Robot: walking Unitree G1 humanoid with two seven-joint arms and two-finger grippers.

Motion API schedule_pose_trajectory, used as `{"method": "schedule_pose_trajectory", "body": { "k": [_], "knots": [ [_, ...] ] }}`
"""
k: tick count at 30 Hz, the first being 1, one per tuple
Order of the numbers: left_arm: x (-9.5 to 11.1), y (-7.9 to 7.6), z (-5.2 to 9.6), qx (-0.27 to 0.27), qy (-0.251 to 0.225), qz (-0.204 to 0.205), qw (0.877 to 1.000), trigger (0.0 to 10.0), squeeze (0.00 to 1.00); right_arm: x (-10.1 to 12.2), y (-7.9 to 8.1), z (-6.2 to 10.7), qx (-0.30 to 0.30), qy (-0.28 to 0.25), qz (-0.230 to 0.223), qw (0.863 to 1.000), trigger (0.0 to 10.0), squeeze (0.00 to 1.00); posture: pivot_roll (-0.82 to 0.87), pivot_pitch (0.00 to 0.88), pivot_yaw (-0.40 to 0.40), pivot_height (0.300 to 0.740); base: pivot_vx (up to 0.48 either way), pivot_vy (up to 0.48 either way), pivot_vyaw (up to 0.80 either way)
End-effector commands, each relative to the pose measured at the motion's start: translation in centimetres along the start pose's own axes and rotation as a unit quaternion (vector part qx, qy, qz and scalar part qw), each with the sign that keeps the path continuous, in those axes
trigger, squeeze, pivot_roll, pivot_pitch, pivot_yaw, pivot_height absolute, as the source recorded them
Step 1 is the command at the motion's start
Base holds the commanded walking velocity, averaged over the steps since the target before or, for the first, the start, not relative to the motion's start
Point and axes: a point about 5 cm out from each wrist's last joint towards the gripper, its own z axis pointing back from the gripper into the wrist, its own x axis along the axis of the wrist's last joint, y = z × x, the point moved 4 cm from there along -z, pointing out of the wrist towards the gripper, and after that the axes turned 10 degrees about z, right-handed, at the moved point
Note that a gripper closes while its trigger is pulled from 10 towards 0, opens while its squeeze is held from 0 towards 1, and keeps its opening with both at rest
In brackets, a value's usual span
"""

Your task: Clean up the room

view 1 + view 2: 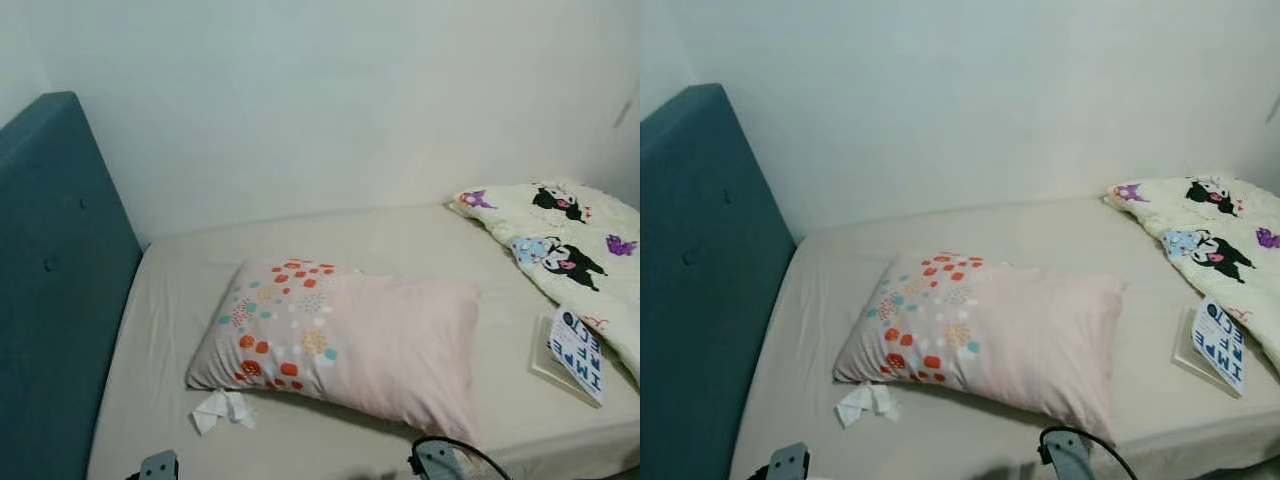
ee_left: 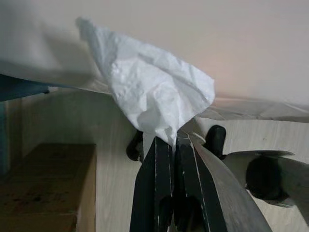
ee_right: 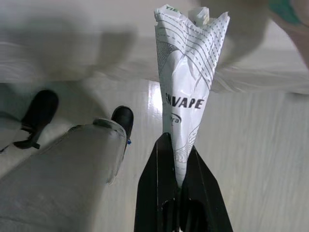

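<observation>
Two pincers are both closed on litter: left pincer (image 2: 166,145) pinches a tissue (image 2: 149,87), right pincer (image 3: 176,159) a wrapper (image 3: 190,82). Another tissue (image 1: 222,408) lies on the bed (image 1: 400,240) beside the pillow (image 1: 350,340). Either thin pinch might slip.

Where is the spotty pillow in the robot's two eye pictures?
Left eye view: the spotty pillow lies on the bed, just below centre.
Right eye view: the pillow is in about the same place.
Shared landmark: the blue headboard along the left edge.
</observation>
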Motion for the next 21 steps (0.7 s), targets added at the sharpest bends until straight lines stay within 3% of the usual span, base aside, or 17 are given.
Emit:
{"method": "schedule_pose_trajectory", "body": {
  "k": [1, 12, 21],
  "knots": [
    [-0.7, 0.2, 0.1, 0.001, 0.014, 0.005, 1.0, 10.0, 0.0, -0.2, -0.1, 0.0, -0.001, -0.002, -0.001, 1.0, 10.0, 0.0, -0.03, 0.0, -0.044, 0.74, 0.0, 0.0, 0.7],
    [-1.0, 0.1, 0.1, 0.002, 0.022, 0.0, 1.0, 10.0, 0.0, 0.0, 2.5, 0.0, 0.012, -0.001, 0.001, 1.0, 10.0, 0.0, -0.03, 0.0, -0.042, 0.74, 0.0, 0.0, 0.7],
    [-1.4, 0.1, 0.1, -0.001, 0.031, -0.014, 0.999, 10.0, 0.0, 0.3, 3.1, -0.1, 0.018, 0.004, 0.002, 1.0, 10.0, 0.0, -0.02, 0.0, -0.041, 0.74, 0.0, 0.0, 0.0]
  ]
}}
